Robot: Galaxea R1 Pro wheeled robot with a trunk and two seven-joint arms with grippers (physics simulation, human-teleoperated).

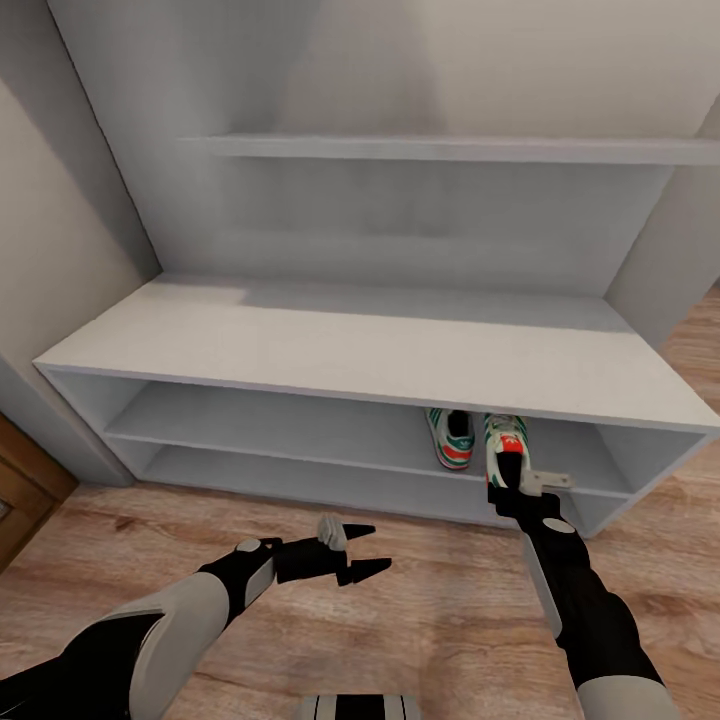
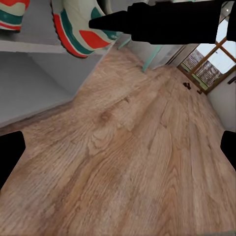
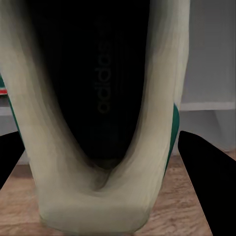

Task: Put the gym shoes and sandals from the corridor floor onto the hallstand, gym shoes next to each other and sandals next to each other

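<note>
The pale grey hallstand [image 1: 350,345] stands ahead. One gym shoe [image 1: 450,440] [image 2: 11,14] rests on its middle shelf, heel facing out. The second gym shoe [image 1: 504,440] [image 2: 78,30] [image 3: 103,187] is just to its right at the shelf's front edge, with my right gripper [image 1: 512,485] [image 3: 105,162] shut on its heel. In the right wrist view its dark opening lies between the fingers [image 3: 209,172]. My left gripper [image 1: 362,550] [image 2: 118,150] hangs open over the corridor floor [image 1: 420,610] [image 2: 123,162], holding nothing. Two tiny brown shapes [image 2: 187,85] lie far down the floor; I cannot tell whether they are the sandals.
A wall borders the hallstand on the left, with a brown wooden door [image 1: 25,490] near the floor. The bench top and the upper ledge [image 1: 450,150] are bare. A window [image 2: 209,64] shows at the far end of the corridor.
</note>
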